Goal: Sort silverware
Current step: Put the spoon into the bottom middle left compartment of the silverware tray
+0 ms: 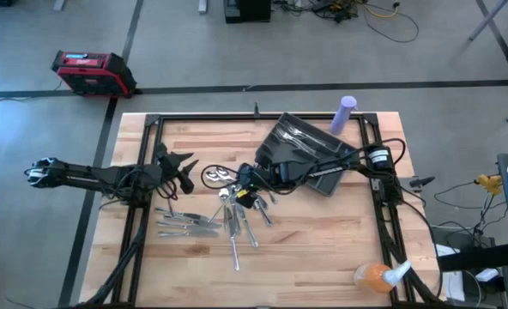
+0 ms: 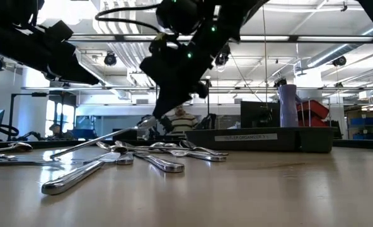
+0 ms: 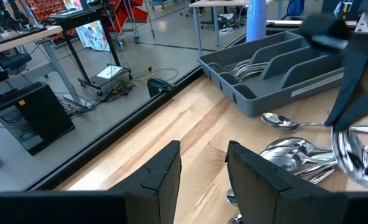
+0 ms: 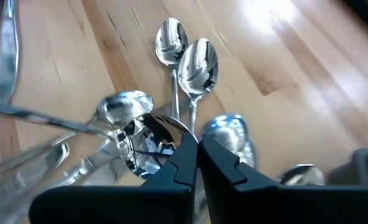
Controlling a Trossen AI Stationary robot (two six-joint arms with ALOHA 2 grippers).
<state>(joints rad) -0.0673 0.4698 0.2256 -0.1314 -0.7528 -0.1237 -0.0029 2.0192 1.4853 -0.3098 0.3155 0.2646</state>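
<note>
the right arm reaches from the table's right side across to the middle, and the right gripper [image 1: 241, 190] is down in the heap of shiny silver-coloured metal spoons, forks and knives [image 1: 230, 213] lying loose on the pale wooden table [image 1: 323, 240]. seen from its own wrist, its two dark fingers [image 4: 183, 158] are pressed nearly together among the spoon bowls, with a shiny spoon bowl [image 4: 148, 140] right at the tips; whether anything is truly pinched between them cannot be told. from table height one long slim piece [image 2: 101, 142] angles up from the tabletop to the gripper.

more of the silverware lies in a row nearer the left arm [image 1: 185, 223], and a few forks sit in a compartment of the dark grey compartmented plastic tray [image 3: 277, 68] toward the far right of the table.

the left gripper [image 3: 202, 171] hangs just left of the pile, its fingers parted and holding nothing.

a tall lavender cylinder-shaped bottle [image 1: 344, 113] stands just beside the tray's far edge.
</note>
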